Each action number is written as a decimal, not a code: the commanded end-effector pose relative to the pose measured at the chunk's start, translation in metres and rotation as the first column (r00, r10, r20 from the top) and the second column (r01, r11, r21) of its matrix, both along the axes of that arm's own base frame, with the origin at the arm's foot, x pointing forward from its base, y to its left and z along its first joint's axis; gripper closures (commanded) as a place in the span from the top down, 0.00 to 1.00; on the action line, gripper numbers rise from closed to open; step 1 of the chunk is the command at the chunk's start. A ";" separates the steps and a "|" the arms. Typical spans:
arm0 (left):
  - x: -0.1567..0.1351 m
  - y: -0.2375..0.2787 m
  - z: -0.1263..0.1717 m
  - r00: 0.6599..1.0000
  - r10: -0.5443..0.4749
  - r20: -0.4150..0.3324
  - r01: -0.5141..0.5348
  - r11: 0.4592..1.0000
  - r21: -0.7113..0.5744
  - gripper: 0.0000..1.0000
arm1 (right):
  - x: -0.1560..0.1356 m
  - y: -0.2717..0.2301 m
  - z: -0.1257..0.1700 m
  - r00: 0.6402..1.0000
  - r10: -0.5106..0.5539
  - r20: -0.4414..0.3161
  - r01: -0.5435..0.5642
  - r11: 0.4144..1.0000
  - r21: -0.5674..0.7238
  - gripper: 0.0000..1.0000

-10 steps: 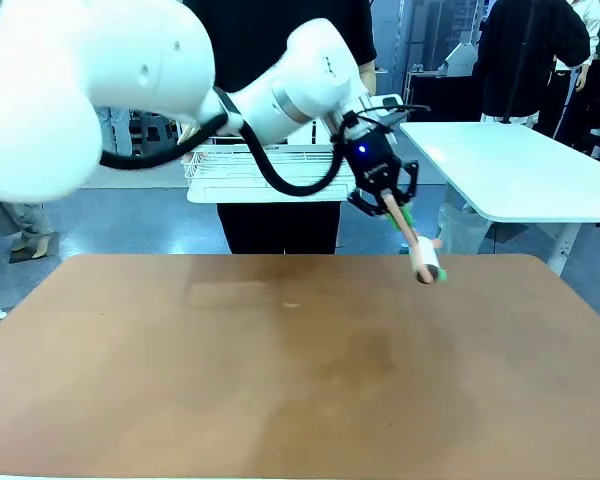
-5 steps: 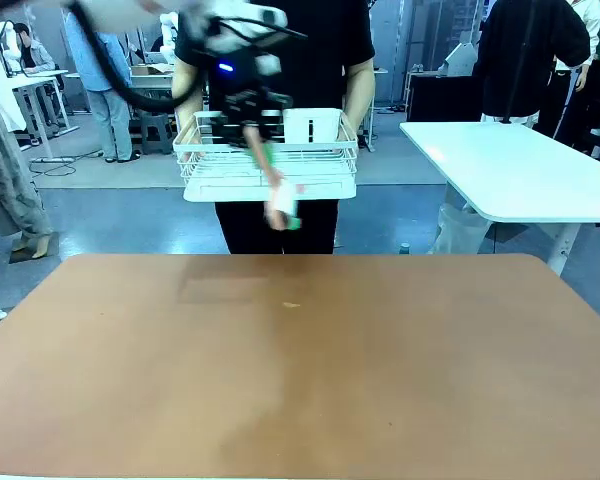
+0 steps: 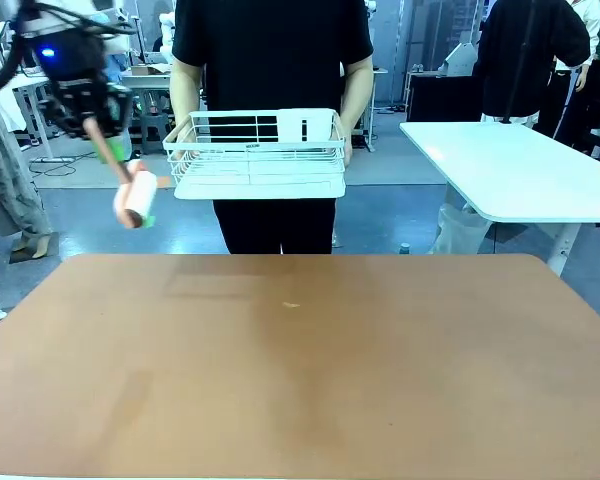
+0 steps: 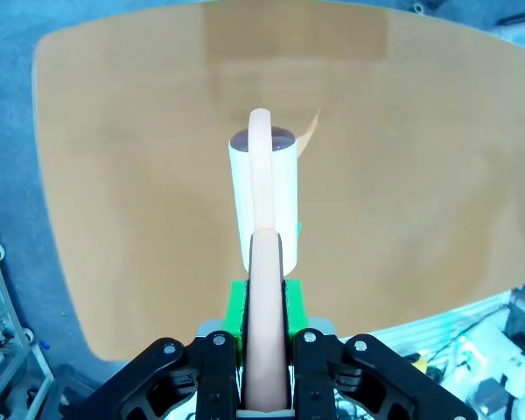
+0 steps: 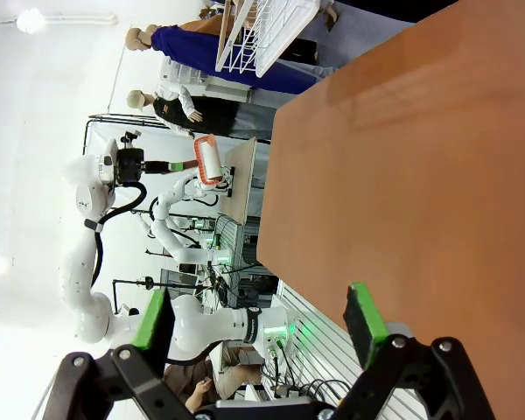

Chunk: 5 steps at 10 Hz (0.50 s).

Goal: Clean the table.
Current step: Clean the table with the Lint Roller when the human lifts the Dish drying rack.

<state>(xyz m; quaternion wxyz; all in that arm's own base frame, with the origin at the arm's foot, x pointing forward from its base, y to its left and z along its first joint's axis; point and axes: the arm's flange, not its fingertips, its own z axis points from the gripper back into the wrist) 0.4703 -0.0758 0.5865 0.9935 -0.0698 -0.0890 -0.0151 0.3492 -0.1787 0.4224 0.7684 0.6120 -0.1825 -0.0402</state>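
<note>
The table (image 3: 300,380) has a bare reddish-brown top with one small pale speck (image 3: 291,305) near its far middle. My left gripper (image 3: 102,140) hangs high off the far-left corner, shut on the pink handle of a lint roller (image 3: 135,201) whose white roll points down and right. In the left wrist view the fingers (image 4: 219,367) clamp that handle, and the lint roller (image 4: 262,188) hovers well above the table (image 4: 420,175). My right gripper (image 5: 258,319) is open with nothing between its green pads, high beside the table (image 5: 402,175).
A person in black stands at the far edge holding a white wire rack (image 3: 258,155) at waist height. A white-topped table (image 3: 520,165) stands at the back right. Beyond the left edge lie open floor and other workstations.
My left arm has swung from the far right, past the rack, to the far left and upward, still holding the lint roller. The rack has shifted slightly left.
</note>
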 end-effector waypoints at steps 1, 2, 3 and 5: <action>-0.012 0.017 -0.009 0.999 0.016 0.050 -0.018 0.999 0.031 0.21 | 0.000 0.001 0.003 1.000 -0.004 -0.004 0.004 1.000 0.001 1.00; -0.013 0.026 -0.013 0.999 0.027 0.044 -0.029 0.999 0.046 0.21 | 0.000 0.001 0.003 1.000 -0.004 -0.004 0.004 1.000 0.001 1.00; -0.012 0.029 -0.015 0.999 0.028 0.033 -0.030 0.998 0.059 0.21 | 0.000 0.001 0.003 1.000 -0.004 -0.004 0.004 1.000 0.001 1.00; -0.009 0.034 -0.009 0.999 0.043 0.011 -0.043 0.999 0.026 0.21 | 0.000 0.001 0.003 1.000 -0.004 -0.004 0.004 1.000 0.001 1.00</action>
